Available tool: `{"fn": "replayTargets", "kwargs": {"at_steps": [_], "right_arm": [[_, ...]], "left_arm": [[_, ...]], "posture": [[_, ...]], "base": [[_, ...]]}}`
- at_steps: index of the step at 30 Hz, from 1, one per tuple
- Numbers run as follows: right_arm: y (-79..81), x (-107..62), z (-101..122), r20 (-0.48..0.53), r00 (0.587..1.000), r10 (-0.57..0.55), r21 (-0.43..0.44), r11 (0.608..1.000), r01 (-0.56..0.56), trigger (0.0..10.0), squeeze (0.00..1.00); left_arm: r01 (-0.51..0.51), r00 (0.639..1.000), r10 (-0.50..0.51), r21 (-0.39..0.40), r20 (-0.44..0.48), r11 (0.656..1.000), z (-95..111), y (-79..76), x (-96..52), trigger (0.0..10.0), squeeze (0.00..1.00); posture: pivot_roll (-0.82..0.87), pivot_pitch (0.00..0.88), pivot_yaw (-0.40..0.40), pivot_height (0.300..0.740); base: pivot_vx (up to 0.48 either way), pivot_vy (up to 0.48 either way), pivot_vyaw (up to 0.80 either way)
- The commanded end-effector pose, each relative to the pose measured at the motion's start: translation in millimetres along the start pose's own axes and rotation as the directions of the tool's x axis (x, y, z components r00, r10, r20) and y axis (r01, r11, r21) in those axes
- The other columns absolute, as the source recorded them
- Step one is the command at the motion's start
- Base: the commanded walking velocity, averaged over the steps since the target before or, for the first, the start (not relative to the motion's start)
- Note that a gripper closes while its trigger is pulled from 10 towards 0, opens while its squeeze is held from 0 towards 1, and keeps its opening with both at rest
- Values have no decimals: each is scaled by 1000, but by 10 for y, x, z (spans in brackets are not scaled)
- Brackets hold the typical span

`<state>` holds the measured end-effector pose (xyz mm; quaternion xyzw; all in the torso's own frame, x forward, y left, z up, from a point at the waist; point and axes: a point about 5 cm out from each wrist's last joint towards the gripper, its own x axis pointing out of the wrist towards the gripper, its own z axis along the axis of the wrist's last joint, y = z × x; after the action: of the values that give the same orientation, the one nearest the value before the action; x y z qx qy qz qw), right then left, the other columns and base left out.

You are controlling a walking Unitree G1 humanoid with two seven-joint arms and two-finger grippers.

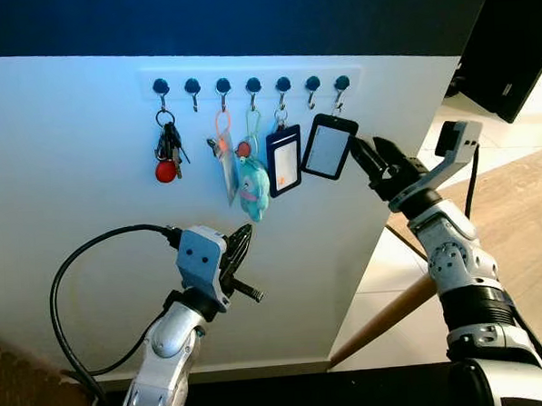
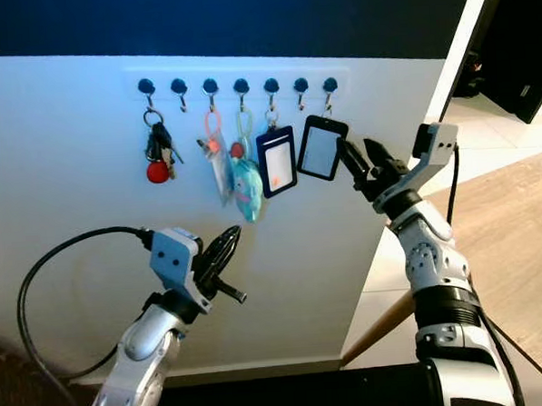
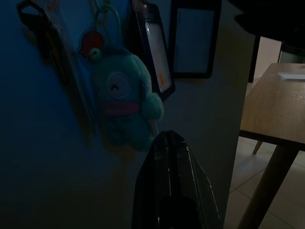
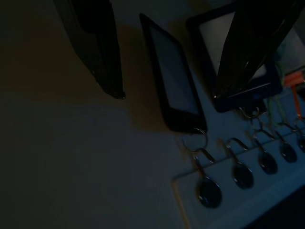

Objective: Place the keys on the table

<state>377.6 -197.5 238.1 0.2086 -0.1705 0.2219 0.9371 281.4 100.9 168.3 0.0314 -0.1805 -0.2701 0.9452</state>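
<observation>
A: Where, the keys (image 1: 166, 152)?
B: Up on the white wall (image 1: 61, 178), far left, hanging from the first hook of the hook rail (image 1: 251, 81). Long way straight up and down, ring on top, red round tag (image 1: 165, 171) at the bottom.

A: And next along?
B: An orange loop with a clear tag (image 1: 224, 160), a teal plush toy (image 1: 254, 187), a blue card holder (image 1: 284, 159), then a black card holder (image 1: 328, 147) tilted a bit.

A: Fingers?
B: Right gripper (image 1: 370, 158) up by the black card holder, fingers apart, one tip just beside its edge. Left gripper (image 1: 240, 244) lower down, under the plush toy, fingers pressed together, holding nothing.

A: Hard to see?
B: Wrist views very dark. Bench (image 3: 276, 107) cut off at the right, past the wall's end. Single keys too small to count.
</observation>
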Motion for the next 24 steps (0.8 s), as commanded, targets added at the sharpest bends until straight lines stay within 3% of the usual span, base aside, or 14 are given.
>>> {"fn": "replayTargets", "kwargs": {"at_steps": [1,11,18,24], "right_arm": [[-26,19,28,-3,1000,1,-22,1000,-1,10000,0],[-33,72,-58,-67,996,53,-4,999,-54,10000,0],[88,46,-195,-123,972,200,32,980,-198,10000,0],[89,37,-207,-124,970,210,9,977,-211,10000,0]], "left_arm": [[7,1000,-7,17,-9,1000,7,-4,7,10000,0],[-2,1000,2,22,-13,1000,10,12,4,10000,0],[-10,1000,10,28,-18,1000,7,24,-10,10000,0],[-13,1000,13,31,-18,999,8,34,-5,10000,0]], "posture": [[83,61,-67,740],[92,69,-72,740],[95,70,-73,740],[93,68,-69,740]], "base": [[0,0,0],[0,0,0],[0,0,0],[0,0,0]]}}
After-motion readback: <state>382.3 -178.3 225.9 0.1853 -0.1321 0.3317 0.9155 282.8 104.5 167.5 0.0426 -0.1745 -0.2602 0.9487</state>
